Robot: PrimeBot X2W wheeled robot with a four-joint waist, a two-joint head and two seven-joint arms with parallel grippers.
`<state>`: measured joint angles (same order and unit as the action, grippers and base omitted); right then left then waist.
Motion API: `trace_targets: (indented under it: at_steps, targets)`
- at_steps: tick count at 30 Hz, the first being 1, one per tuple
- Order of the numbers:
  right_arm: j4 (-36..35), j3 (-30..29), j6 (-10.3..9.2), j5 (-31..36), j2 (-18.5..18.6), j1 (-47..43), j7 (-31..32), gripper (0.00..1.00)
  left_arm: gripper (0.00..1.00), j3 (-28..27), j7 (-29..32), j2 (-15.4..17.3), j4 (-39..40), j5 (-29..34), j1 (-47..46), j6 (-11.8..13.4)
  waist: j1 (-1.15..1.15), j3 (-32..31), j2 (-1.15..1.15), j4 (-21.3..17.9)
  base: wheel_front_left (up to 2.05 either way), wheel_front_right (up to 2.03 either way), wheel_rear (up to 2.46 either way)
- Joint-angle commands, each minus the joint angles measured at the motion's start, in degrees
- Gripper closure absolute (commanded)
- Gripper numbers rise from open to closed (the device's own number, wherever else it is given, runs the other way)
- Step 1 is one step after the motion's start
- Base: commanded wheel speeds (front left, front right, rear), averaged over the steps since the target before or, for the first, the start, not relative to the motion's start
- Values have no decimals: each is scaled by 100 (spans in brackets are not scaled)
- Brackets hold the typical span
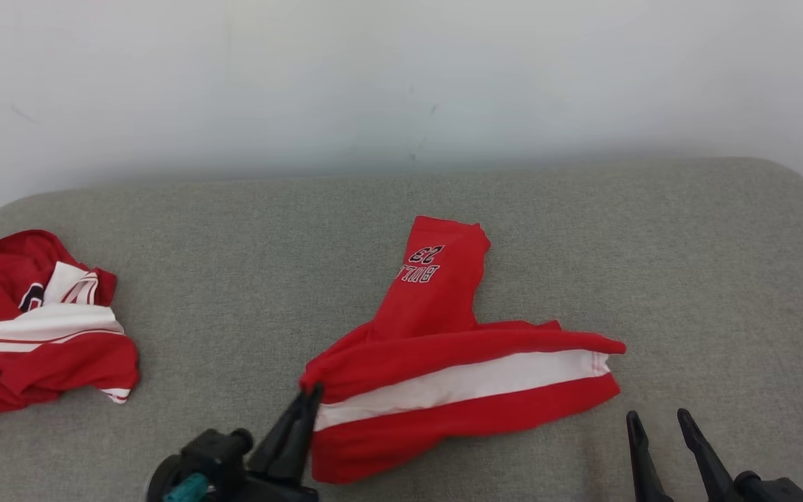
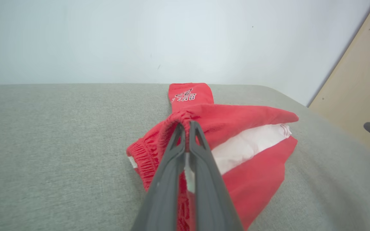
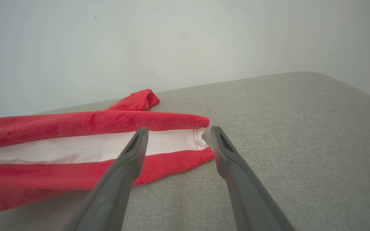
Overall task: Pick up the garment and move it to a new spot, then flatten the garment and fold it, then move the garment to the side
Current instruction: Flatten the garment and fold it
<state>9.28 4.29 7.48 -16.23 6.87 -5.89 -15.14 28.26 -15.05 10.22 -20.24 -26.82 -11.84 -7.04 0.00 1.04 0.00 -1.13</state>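
Head view has the left claw (image 1: 312, 392) shut tight on the red basketball shorts (image 1: 443, 362), its two dark fingers pressed together on a bunched red corner of the cloth. From that pinch the shorts spread off to the claw's right across the grey upholstered worktop (image 1: 234, 279). A broad white stripe (image 1: 464, 382) runs between two red bands, and one leg reaches forward past the fingertips toward the white wall (image 1: 401, 70). The "BULLS 23" print (image 1: 421, 263) on that leg reads upside down. Left wrist view gives the grip from close by: the left claw (image 2: 186, 123) shows only a sliver of gap between its fingers. The gathered elastic waistband (image 2: 143, 157) sits just left of them, and the red fabric humps up over their tips. The right claw (image 1: 658, 416) stands spread and holds nothing. The striped hem end of the shorts lies just ahead of it and to its left, near but not touching. Right wrist view shows the right claw (image 3: 179, 130) parted wide, with the shorts (image 3: 75, 125) stretching away to the left beyond its left finger and bare worktop ahead of the right one. Well off to the left claw's left lies a crumpled red-and-white garment (image 1: 32, 328).
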Motion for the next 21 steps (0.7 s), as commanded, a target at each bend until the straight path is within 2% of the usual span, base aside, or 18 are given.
trace_targets:
  at_steps: [1,5,9,10,11,12,13,21]
  targets:
    - [-8,-26,3,12,12,0,-1,0,100,-407,-19,112,194,107,233,27,0,-4,0,90,0,0,0]
    - [28,6,3,17,4,1,-1,0,100,-920,-19,214,314,230,544,7,0,-16,0,162,0,0,0]
    - [85,40,3,10,12,60,-1,0,100,-1032,-19,176,70,300,756,-28,0,-28,0,181,0,0,0]
    - [100,48,3,4,18,72,0,0,87,-1043,-19,156,21,330,764,-35,0,-31,0,182,0,0,0]
    - [114,58,3,-3,26,82,0,0,61,-1074,-19,127,-27,330,777,-41,0,-34,0,184,0,0,0]
    - [114,58,3,-3,26,82,0,0,61,-1074,-19,127,-27,330,777,-41,0,-34,0,184,0,0,0]
    - [128,67,3,-10,36,92,0,0,0,-1091,-19,103,-73,365,800,-45,0,-39,0,184,0,0,0]
    - [107,39,3,-8,70,101,-1,0,0,-1663,-19,-78,293,602,957,-37,0,-56,0,246,0,0,0]
